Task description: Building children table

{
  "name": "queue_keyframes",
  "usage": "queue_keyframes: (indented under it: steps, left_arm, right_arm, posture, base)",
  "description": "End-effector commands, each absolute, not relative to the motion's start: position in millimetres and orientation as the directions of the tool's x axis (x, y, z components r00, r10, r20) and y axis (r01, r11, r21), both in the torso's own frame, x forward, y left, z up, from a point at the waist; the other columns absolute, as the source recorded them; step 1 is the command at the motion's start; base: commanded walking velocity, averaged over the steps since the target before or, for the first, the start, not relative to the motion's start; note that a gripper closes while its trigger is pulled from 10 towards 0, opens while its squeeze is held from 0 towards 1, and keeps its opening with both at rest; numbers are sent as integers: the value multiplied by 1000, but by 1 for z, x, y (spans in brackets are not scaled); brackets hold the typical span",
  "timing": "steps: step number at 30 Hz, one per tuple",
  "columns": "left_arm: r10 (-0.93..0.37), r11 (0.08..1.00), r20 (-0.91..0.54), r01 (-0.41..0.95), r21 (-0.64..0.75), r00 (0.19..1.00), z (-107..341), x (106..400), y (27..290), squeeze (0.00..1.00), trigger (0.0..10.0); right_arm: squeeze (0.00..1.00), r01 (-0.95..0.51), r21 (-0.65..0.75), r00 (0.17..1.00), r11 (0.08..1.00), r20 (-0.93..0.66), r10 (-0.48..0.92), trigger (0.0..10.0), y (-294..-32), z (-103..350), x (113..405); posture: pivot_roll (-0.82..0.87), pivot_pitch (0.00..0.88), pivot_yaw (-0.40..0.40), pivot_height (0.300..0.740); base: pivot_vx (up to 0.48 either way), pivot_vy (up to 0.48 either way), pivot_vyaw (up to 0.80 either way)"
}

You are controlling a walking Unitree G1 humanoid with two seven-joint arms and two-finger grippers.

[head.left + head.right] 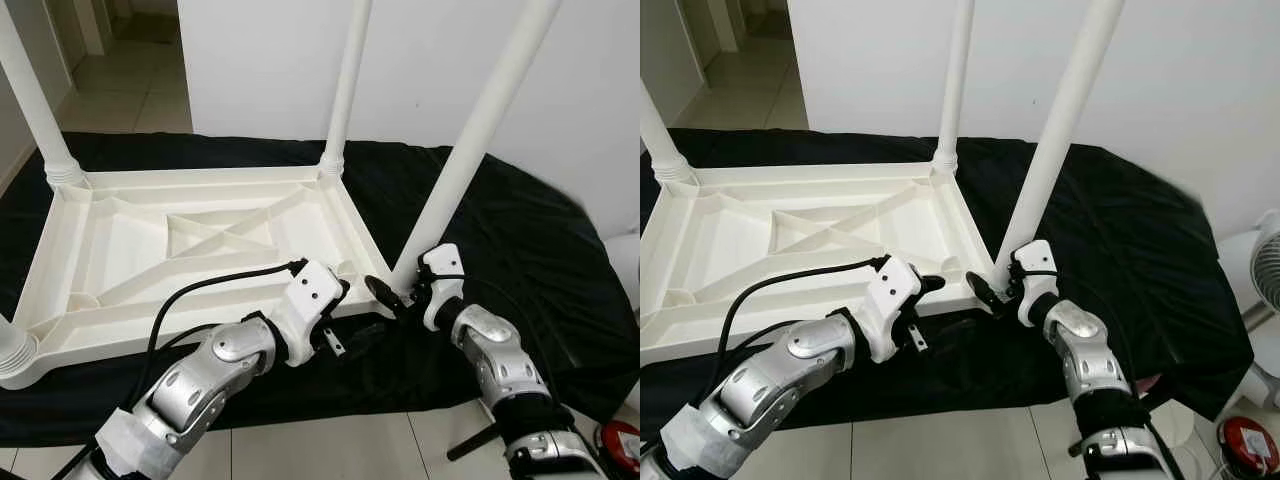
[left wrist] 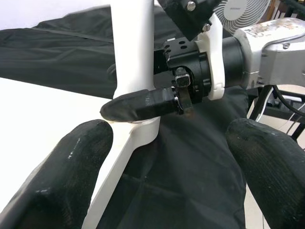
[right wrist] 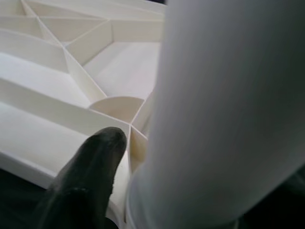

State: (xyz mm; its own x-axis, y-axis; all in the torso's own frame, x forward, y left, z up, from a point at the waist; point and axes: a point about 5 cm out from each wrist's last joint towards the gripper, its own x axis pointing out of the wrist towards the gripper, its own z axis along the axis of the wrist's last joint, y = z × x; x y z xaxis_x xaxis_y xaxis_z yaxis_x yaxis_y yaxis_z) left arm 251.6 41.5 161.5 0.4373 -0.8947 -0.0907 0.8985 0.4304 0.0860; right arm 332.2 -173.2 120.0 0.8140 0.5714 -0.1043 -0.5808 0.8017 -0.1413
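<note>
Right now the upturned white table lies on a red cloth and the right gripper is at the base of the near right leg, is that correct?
Not quite: the cloth is black, not red, as the left eye view shows. The rest holds: the upturned white table lies on it, and the right gripper is at the base of the near right leg.

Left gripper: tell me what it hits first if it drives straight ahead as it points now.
Probably the base of the near-right table leg at the tabletop corner, where the right gripper already holds it. The left gripper is open and aimed there; depth is unclear.
</note>
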Motion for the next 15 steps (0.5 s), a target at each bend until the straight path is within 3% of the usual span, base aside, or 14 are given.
queue_keyframes:
  steps: [1, 4, 5, 7, 8, 9, 14, 15]
  left_arm:
    - [-942, 313, -100, 946, 80, 320, 163, 247, 39, 0, 10000]
    - [-942, 314, -99, 946, 80, 321, 163, 247, 39, 0, 10000]
    - [-942, 314, -99, 946, 81, 321, 163, 247, 39, 0, 10000]
    - [-942, 314, -99, 946, 81, 321, 163, 247, 39, 0, 10000]
    - [-942, 315, -99, 946, 81, 322, 163, 247, 39, 0, 10000]
    - [-942, 314, -99, 946, 80, 321, 163, 247, 39, 0, 10000]
    - [-943, 312, -99, 947, 79, 319, 162, 246, 39, 0, 10000]
    - [-943, 311, -99, 947, 78, 318, 163, 246, 39, 0, 10000]
  right_arm:
    - [0, -615, -145, 786, 775, -186, 589, 4784, -177, 107, 331]
    - [0, -620, -151, 782, 770, -199, 590, 4039, -179, 105, 331]
    - [0, -626, -157, 777, 764, -215, 592, 3059, -181, 102, 330]
    - [0, -626, -157, 777, 764, -215, 592, 3059, -181, 102, 330]
    - [0, -632, -158, 772, 759, -219, 597, 275, -183, 101, 330]
    - [0, -636, -154, 768, 756, -222, 601, 0, -185, 99, 330]
    - [0, -646, -154, 759, 747, -227, 610, 0, -187, 97, 329]
    - [0, -650, -152, 757, 745, -227, 613, 4392, -188, 96, 329]
  posture:
    - [-11, 0, -88, 740]
    - [-11, 0, -88, 740]
    - [-11, 0, -87, 740]
    - [-11, 0, -87, 740]
    - [-11, 0, -87, 740]
    - [-13, 0, -84, 740]
    - [-13, 0, -84, 740]
    - [-16, 0, -84, 740]
  base:
    - [0, 0, 0]
    - [0, 0, 0]
    - [0, 0, 0]
    - [0, 0, 0]
    - [0, 0, 0]
    - [0, 0, 0]
    - [0, 0, 0]
    - [0, 0, 0]
